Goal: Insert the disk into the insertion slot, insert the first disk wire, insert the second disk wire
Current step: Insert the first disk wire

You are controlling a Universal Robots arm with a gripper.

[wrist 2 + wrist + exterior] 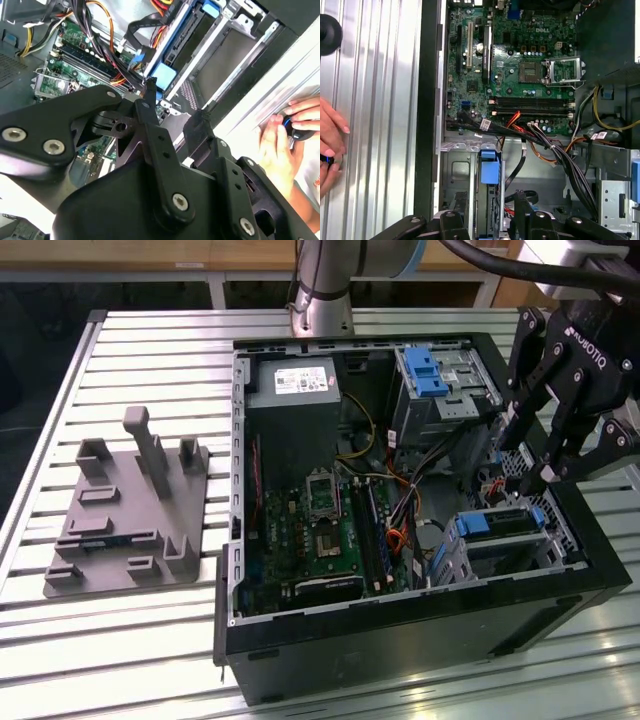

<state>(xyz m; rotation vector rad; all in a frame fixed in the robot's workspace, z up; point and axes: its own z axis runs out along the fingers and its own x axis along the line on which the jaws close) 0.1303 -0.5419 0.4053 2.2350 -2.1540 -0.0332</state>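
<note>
You've got the gripper (525, 485) at the exterior view's right, jaws apart w/ nothing held, just above the disk (497, 524), already sitting in the slot (505, 558)

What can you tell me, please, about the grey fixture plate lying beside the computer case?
The grey fixture plate looks like matte plastic: a flat base carrying several upright blocks, one tall post and shallow rectangular recesses, all seemingly empty but one long slot, which holds a thin dark stick like a memory module. It lies flat on the slatted metal table, at the exterior view's left of the open black computer case, close beside it; whether they touch is unclear.
</note>
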